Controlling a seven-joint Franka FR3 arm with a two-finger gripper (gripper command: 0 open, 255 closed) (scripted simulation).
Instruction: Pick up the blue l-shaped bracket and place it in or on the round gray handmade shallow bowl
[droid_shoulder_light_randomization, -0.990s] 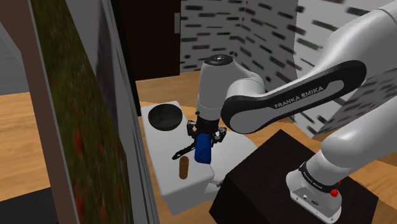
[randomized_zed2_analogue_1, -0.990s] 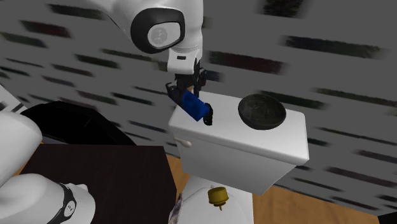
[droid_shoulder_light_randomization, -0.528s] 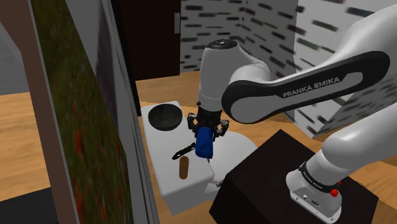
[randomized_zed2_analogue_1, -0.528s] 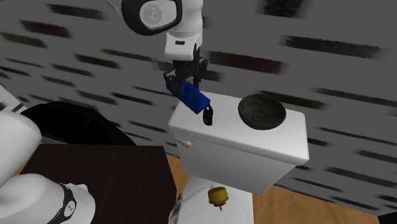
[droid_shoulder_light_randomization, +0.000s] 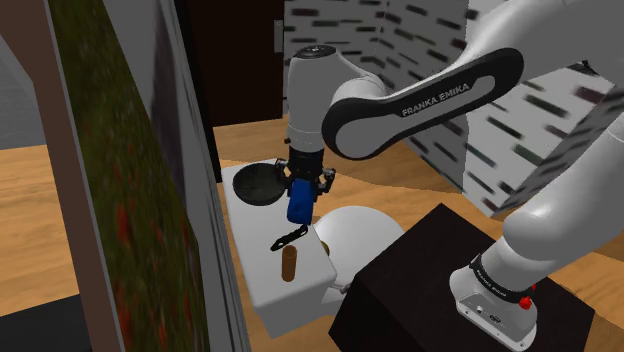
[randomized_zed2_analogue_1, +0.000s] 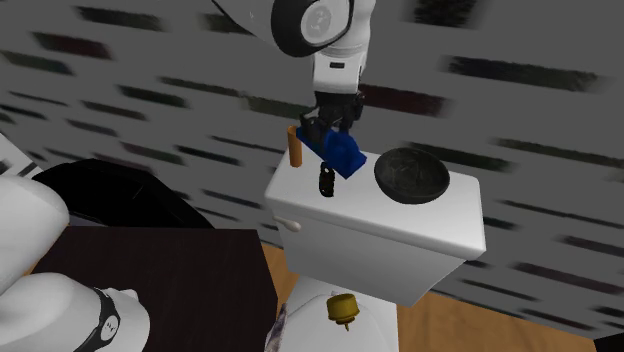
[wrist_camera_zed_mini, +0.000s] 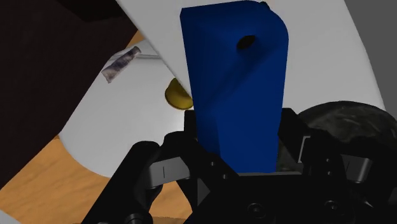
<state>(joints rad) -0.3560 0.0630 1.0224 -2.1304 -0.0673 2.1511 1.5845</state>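
Note:
The blue L-shaped bracket (droid_shoulder_light_randomization: 298, 206) hangs in the air over the white tank lid (droid_shoulder_light_randomization: 268, 280), clasped in my black gripper (droid_shoulder_light_randomization: 303, 188). In the second exterior view the bracket (randomized_zed2_analogue_1: 343, 156) slants down from the gripper (randomized_zed2_analogue_1: 328, 132), just to the left of the dark round shallow bowl (randomized_zed2_analogue_1: 411, 174). The bowl (droid_shoulder_light_randomization: 258, 184) rests on the lid's far end, close beside the bracket. In the wrist view the bracket (wrist_camera_zed_mini: 235, 83), with a round hole near its end, stands between the fingers of the gripper (wrist_camera_zed_mini: 235, 156); part of the bowl (wrist_camera_zed_mini: 347, 124) shows beyond it.
A small black object (droid_shoulder_light_randomization: 287, 238) and a brown upright cylinder (droid_shoulder_light_randomization: 289, 264) stand on the lid near the bracket. The white toilet seat (droid_shoulder_light_randomization: 360, 235) lies below. A yellow object (randomized_zed2_analogue_1: 343, 308) sits under the tank (randomized_zed2_analogue_1: 400, 235). A mossy slab (droid_shoulder_light_randomization: 120, 200) rises on the shoulder view's left.
The arm has carried the bracket toward the bowl, leftward in the shoulder view and rightward in the second exterior view. The grip has held throughout.

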